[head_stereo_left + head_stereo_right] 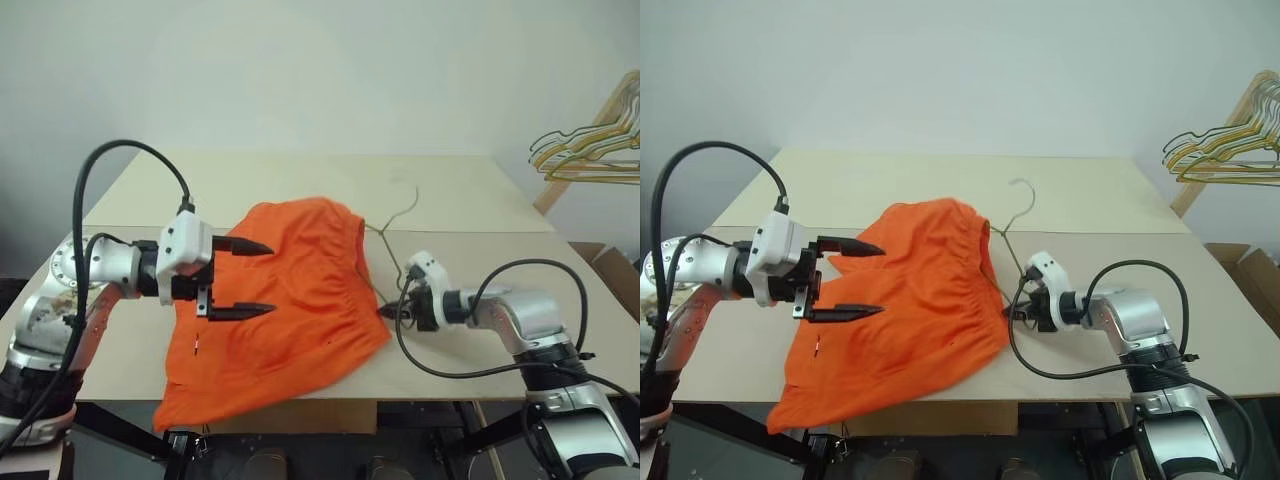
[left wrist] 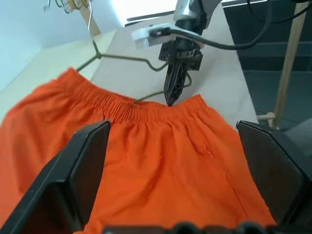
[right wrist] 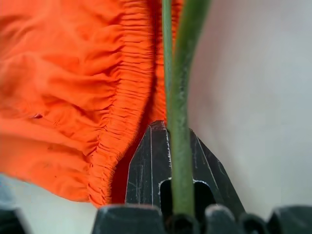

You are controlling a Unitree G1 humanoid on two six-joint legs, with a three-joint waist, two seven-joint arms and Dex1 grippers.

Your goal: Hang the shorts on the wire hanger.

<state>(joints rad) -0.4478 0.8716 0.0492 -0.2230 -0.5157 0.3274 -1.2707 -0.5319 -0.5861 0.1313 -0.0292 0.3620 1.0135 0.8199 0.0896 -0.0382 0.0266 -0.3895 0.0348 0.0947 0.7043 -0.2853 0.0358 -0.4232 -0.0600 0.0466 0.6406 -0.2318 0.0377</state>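
The bright orange shorts lie spread on the table, one leg drooping over the front edge. The thin grey-olive wire hanger lies to the right of the waistband, hook pointing to the far side; part of its wire runs under the fabric. My right gripper is shut on the hanger's wire right at the waistband's edge. My left gripper hovers open well above the left half of the shorts, pointing right, with nothing between its fingers.
The beige table has bare surface behind and to the right of the shorts. A bunch of gold and green wire hangers hangs on a wooden rack at the far right. A cardboard box stands below it.
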